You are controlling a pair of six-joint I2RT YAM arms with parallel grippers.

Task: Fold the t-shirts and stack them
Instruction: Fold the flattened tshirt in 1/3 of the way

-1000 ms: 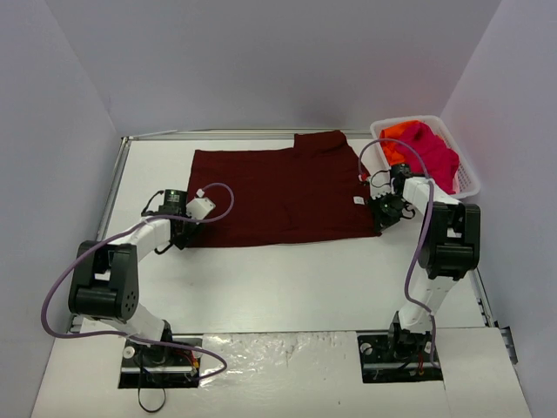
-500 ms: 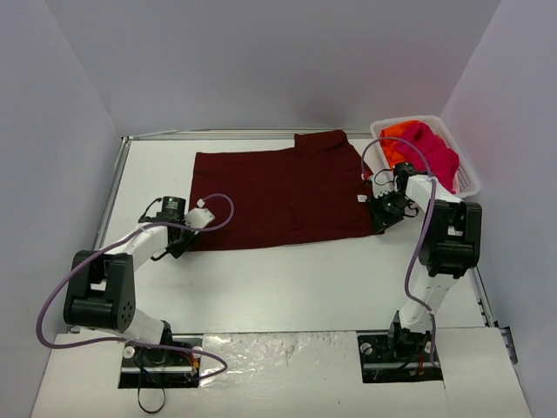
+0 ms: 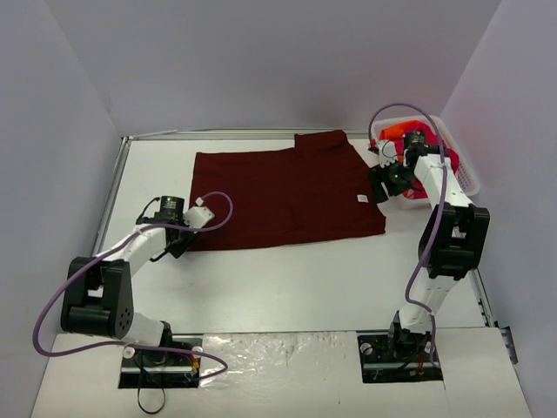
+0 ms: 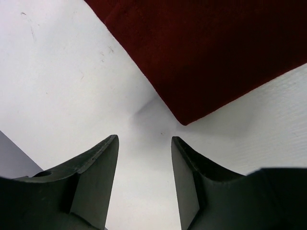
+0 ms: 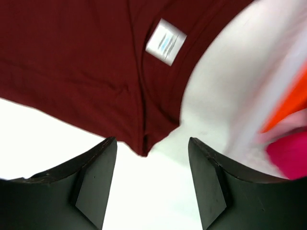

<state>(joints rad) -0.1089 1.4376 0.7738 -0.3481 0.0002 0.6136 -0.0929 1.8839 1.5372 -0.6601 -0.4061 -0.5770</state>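
Observation:
The dark maroon t-shirt [image 3: 287, 196] lies spread flat on the white table, with its white neck label [image 5: 165, 41] near the right edge. My left gripper [image 3: 181, 241] stands open over bare table just off the shirt's near-left corner [image 4: 184, 120], with nothing between its fingers. At the shirt's right edge my right gripper [image 3: 380, 185] hovers open and empty, and the shirt's near corner [image 5: 144, 151] lies on the table below its fingers [image 5: 96, 177]. An orange t-shirt [image 3: 392, 131] and a pink one [image 5: 288, 160] sit in the basket.
The white lattice basket [image 3: 467, 178] stands at the back right, close behind my right arm. Grey walls close in the table on the left, back and right. A metal rail [image 3: 109, 200] runs along the table's left edge.
My right gripper has opened, let go of the shirt's right corner and moved back toward the basket. The shirt's corner now lies flat. The left gripper has drawn slightly back from the left corner.

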